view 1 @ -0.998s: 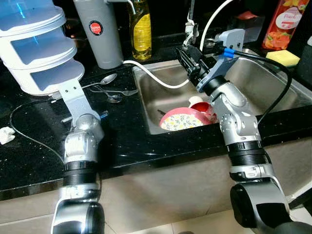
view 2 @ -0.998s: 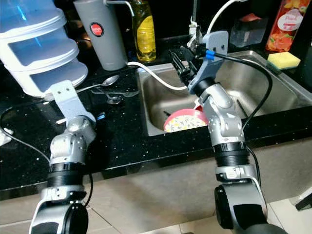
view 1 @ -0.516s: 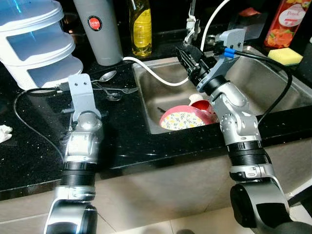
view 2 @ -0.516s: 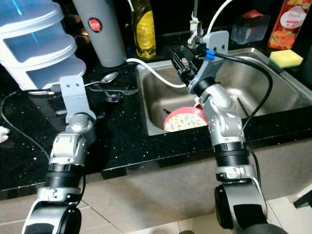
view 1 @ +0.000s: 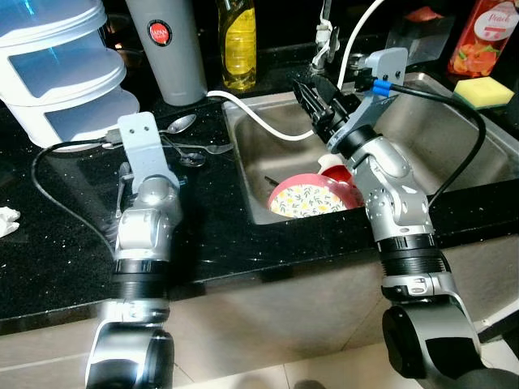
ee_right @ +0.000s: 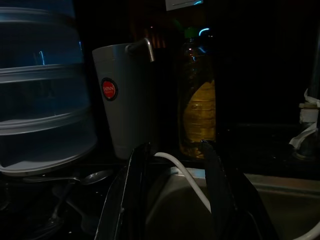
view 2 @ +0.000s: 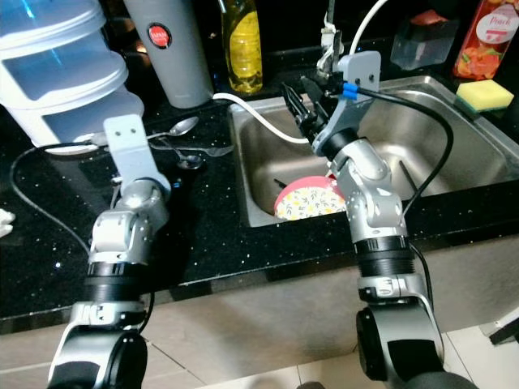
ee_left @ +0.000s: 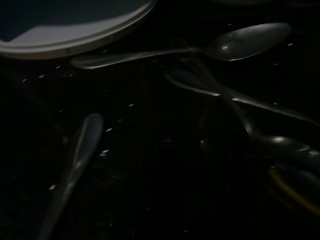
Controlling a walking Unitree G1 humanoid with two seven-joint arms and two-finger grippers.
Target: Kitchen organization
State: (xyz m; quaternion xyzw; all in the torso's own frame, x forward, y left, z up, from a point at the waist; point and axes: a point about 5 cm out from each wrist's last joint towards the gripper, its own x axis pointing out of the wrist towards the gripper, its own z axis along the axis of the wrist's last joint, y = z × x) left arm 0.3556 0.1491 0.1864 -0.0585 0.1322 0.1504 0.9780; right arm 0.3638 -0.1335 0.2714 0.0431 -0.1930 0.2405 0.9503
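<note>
Because the left gripper (view 1: 154, 154) hovers low over the loose steel spoons (view 1: 180, 125) on the black speckled tabletop (view 1: 211, 235), whether its fingers are parted I cannot tell, a careless descent could scatter them. The right gripper (ee_right: 172, 165), fingers spread and empty, hangs above the steel sink (view 1: 454, 138) near the white hose (view 1: 259, 126); snagging it could jolt the red floral bowl (view 1: 308, 198).

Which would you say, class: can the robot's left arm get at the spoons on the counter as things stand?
Probably yes. The left gripper hangs over the black counter right by the spoons, with nothing lying between them. The white stacked container stands off to one side, and the grey jug stands behind them.
</note>
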